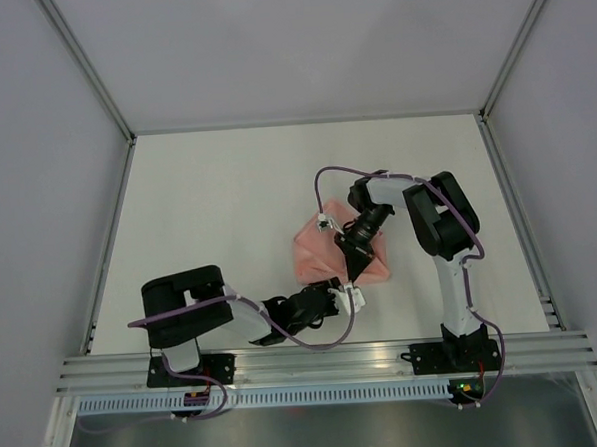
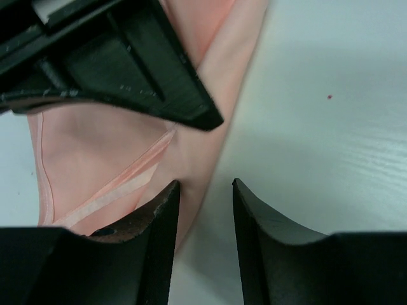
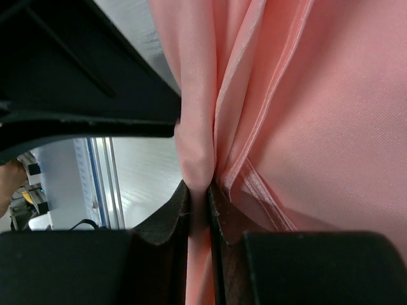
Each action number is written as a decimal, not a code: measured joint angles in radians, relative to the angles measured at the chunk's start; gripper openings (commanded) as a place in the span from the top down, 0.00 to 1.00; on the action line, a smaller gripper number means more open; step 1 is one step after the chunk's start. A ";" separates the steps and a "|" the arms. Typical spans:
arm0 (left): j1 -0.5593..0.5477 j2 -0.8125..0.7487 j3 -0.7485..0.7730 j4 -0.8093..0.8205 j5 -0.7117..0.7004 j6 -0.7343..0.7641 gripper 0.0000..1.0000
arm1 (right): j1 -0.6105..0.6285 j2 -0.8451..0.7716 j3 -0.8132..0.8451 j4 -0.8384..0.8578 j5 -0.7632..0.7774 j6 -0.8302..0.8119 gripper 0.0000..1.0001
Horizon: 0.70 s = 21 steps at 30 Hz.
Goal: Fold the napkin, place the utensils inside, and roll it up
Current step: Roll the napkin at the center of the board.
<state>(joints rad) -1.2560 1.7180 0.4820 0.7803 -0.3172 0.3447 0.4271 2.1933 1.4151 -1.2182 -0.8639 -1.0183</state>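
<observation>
The salmon-pink napkin [image 1: 315, 251] lies bunched and folded near the middle of the table. My right gripper [image 1: 359, 270] comes down on its near right part. In the right wrist view this gripper [image 3: 198, 187] is shut on a raised fold of the napkin [image 3: 318, 114]. My left gripper [image 1: 352, 297] sits just in front of it at the napkin's near corner. In the left wrist view the left gripper [image 2: 205, 184] is open, with the napkin's edge [image 2: 210, 95] running past the inner side of its left finger [image 2: 162, 216]. The utensils are out of view.
White tabletop [image 1: 228, 207] spreads to the left of and behind the napkin. An aluminium rail [image 1: 326, 360] runs along the near edge. Enclosure walls stand on three sides. The right gripper's black finger [image 2: 127, 63] hangs close above the left one.
</observation>
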 measured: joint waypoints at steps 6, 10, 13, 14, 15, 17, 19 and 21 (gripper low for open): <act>-0.041 0.102 0.045 0.113 -0.074 0.134 0.54 | -0.011 0.016 0.007 -0.025 0.000 0.009 0.86; -0.042 0.125 0.068 0.116 -0.077 0.168 0.54 | -0.017 0.021 0.015 -0.036 0.010 0.013 0.86; -0.042 0.137 0.077 0.124 -0.079 0.190 0.54 | -0.021 0.032 0.027 -0.052 0.013 0.013 0.86; -0.042 0.139 0.078 0.127 -0.081 0.197 0.54 | -0.022 0.035 0.030 -0.057 0.014 0.013 0.86; -0.043 0.140 0.078 0.129 -0.081 0.206 0.53 | -0.023 0.038 0.033 -0.061 0.014 0.013 0.86; -0.045 0.144 0.078 0.137 -0.085 0.230 0.53 | -0.023 0.045 0.039 -0.068 0.014 0.013 0.86; -0.051 0.150 0.076 0.151 -0.095 0.257 0.53 | -0.024 0.048 0.042 -0.071 0.013 0.013 0.86; -0.057 0.153 0.072 0.165 -0.108 0.286 0.53 | -0.024 0.048 0.042 -0.074 0.013 0.012 0.87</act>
<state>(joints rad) -1.3132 1.8713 0.5541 0.9455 -0.4255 0.6308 0.4034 2.2417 1.4570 -1.2919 -0.8509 -1.0061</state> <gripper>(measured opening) 0.469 0.196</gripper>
